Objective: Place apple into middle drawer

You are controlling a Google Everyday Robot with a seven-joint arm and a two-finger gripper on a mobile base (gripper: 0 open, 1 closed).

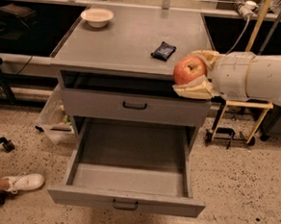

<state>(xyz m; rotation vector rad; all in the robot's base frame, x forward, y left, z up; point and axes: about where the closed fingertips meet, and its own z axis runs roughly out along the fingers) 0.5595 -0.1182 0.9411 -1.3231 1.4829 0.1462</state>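
The round red-orange apple [189, 70] is held in my gripper [195, 74], whose cream fingers [196, 90] close above and below it. The gripper comes in from the right on a thick white arm and holds the apple in the air over the front right corner of the cabinet top. The middle drawer [128, 180] is pulled wide open below, with a bare grey floor and a small dark handle on its front. The apple is above and to the right of the drawer's opening.
A grey cabinet top [126, 40] carries a white bowl [97, 17] at the back left and a dark blue snack packet [163, 51] near the apple. The drawer front above [134, 106] is slightly open. A wooden stand [236, 120] is on the right, a shoe [22, 182] on the left floor.
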